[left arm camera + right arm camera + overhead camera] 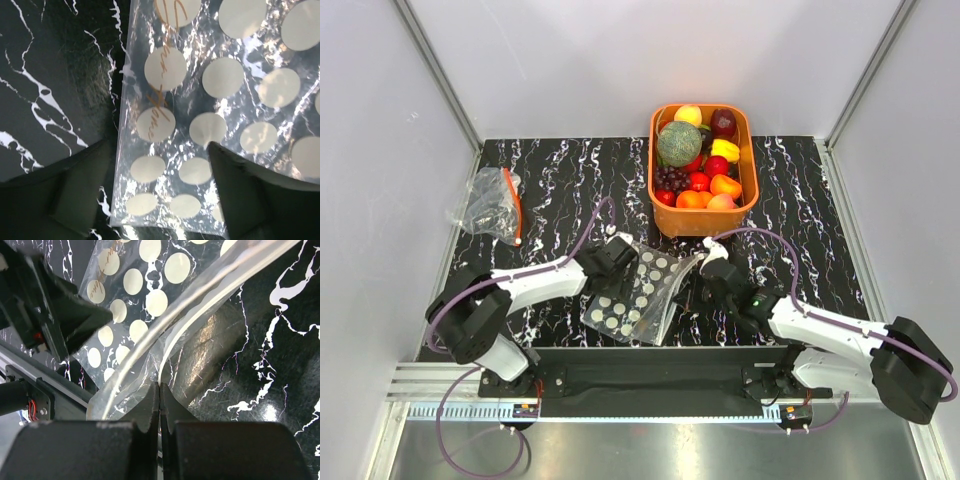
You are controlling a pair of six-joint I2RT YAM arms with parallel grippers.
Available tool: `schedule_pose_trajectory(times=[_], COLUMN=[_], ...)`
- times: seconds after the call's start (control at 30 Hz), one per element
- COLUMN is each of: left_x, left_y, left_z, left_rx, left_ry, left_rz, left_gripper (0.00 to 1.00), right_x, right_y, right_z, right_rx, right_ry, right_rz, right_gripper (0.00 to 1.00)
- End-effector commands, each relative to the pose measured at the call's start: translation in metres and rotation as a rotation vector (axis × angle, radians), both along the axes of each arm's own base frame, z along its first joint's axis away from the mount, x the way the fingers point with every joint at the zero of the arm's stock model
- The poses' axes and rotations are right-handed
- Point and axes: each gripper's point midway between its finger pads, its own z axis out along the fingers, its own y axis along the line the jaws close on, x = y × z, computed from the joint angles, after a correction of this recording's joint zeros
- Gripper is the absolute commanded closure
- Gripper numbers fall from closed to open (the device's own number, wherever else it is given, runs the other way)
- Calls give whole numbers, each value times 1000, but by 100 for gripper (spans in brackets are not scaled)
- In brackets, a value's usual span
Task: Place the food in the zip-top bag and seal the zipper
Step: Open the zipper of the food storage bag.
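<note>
Metal rail (420, 383), black white-veined tabletop (800, 190) under zip-top bag (635, 295), plain white walls (620, 60)

The left pincer (159, 170) is found spread open; the right pincer (159, 392) is found closed on the transparent white-dotted zip-top bag (135, 305).

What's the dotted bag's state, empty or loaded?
Empty: only table shows through the zip-top bag; food sits in the orange basket.

Zip-top bag (638, 290) on table (800, 200), basket (705, 221) behind — food (678, 144) inside
</note>
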Motion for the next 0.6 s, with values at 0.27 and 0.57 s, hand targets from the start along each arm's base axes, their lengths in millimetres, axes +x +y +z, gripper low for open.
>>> schedule_pose_trajectory(times=[0.27, 0.57], left_x=[15, 41], left_y=[7, 40], left_z=[-15, -1], left_rx=[-82, -150], left_ry=[-7, -92], left_rz=[66, 242], left_gripper=[100, 100], right_x=[3, -3], right_y=[-7, -21], right_z=[13, 0], right_rx=[3, -67], right_ry=[-48, 19], right_rz=[-22, -68], right_gripper=[100, 100])
